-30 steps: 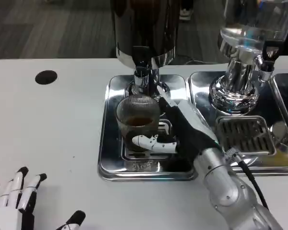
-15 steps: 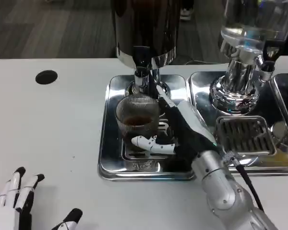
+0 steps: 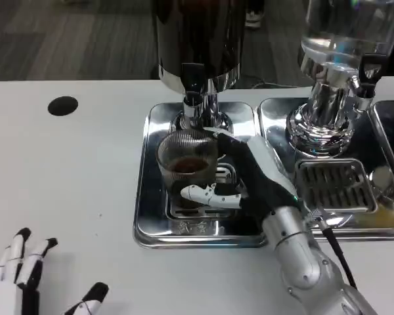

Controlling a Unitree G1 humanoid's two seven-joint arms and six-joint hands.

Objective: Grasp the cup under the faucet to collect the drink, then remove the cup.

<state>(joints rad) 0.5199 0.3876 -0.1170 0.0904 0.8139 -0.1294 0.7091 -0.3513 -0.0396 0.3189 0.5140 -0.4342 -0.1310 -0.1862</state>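
The cup (image 3: 187, 164), a ribbed clear tumbler, stands upright on the drip grille of the left steel tray (image 3: 151, 197), directly under the faucet (image 3: 196, 98) of the dark dispenser (image 3: 197, 39). Its long axis is vertical, mouth up toward the spout. Brown drink is visible inside, roughly part-filled; whether liquid is flowing now cannot be told. The right robot hand (image 3: 240, 177) wraps the cup from its right side: a white finger lies across the front of the lower wall and other fingers reach round the back near the rim, so the cup is held. The left robot hand (image 3: 20, 275) rests low on the white surface (image 3: 65, 170), well apart from the tray, fingers spread and holding nothing. Judgement: the cup appears rigid, smooth apart from its ribbing, probably slippery if wet, breakable if glass, and heavier with liquid in it. The mid-to-lower wall is the sound place to hold it. Removal calls for keeping the axis upright, as tilt would spill the drink. A second, clear dispenser (image 3: 341, 39) stands to the right.
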